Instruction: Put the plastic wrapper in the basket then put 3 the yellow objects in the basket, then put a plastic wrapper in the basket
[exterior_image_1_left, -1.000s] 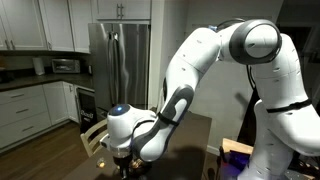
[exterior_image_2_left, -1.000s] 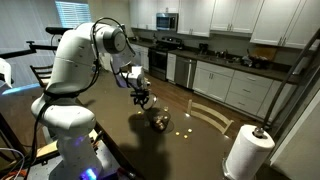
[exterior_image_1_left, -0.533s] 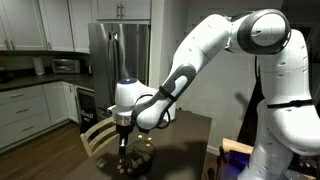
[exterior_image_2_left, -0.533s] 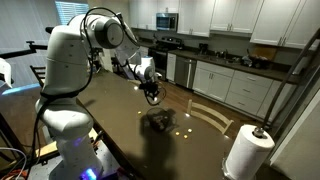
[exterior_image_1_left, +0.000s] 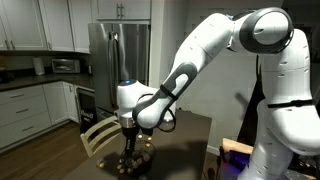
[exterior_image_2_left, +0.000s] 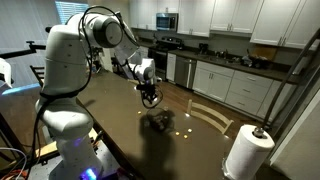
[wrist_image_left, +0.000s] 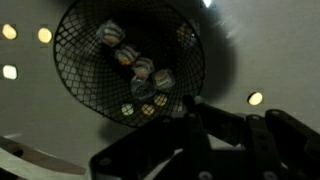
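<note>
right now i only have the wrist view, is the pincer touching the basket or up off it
observer: Up off it. In an exterior view the pincer hangs in the air, clearly higher than the basket and not touching it.
operator: ok, anything tall nearby that i cant see from here
observer: A white paper towel roll stands upright in the foreground, well away from the basket. It is on the table.
</note>
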